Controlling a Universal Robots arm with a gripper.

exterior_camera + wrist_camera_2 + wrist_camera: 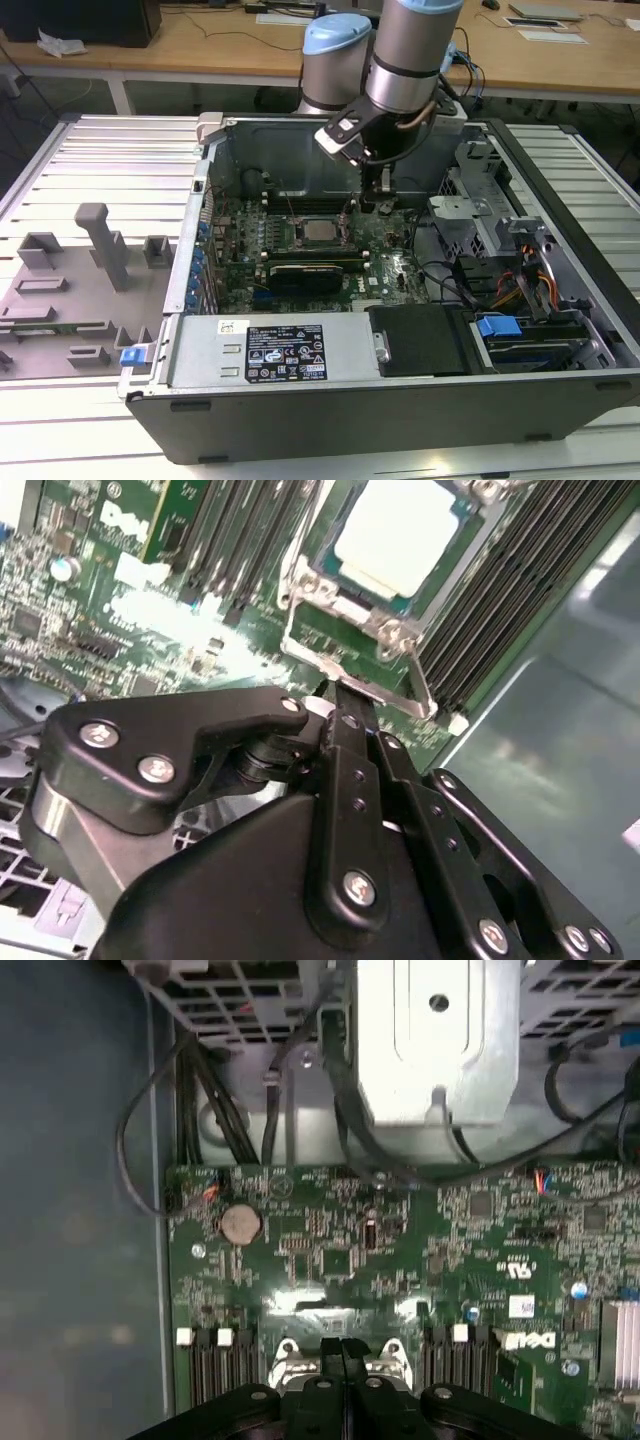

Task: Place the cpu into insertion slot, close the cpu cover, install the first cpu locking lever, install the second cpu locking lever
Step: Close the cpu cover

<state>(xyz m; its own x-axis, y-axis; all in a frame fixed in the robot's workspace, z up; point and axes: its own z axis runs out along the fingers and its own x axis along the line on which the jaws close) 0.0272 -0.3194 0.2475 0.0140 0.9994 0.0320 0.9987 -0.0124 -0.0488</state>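
The gripper [345,698] has its fingers pressed together and, as far as can be made out, grips nothing. Its tip sits just at the near edge of the cpu cover [335,630], beside a thin silver lever rod [415,675]; actual contact is hard to judge. Beyond the tip, along the fingers' long axis, the cpu [400,530] lies flat in the insertion slot [300,240], on the green motherboard [330,1250], with the cover still open.
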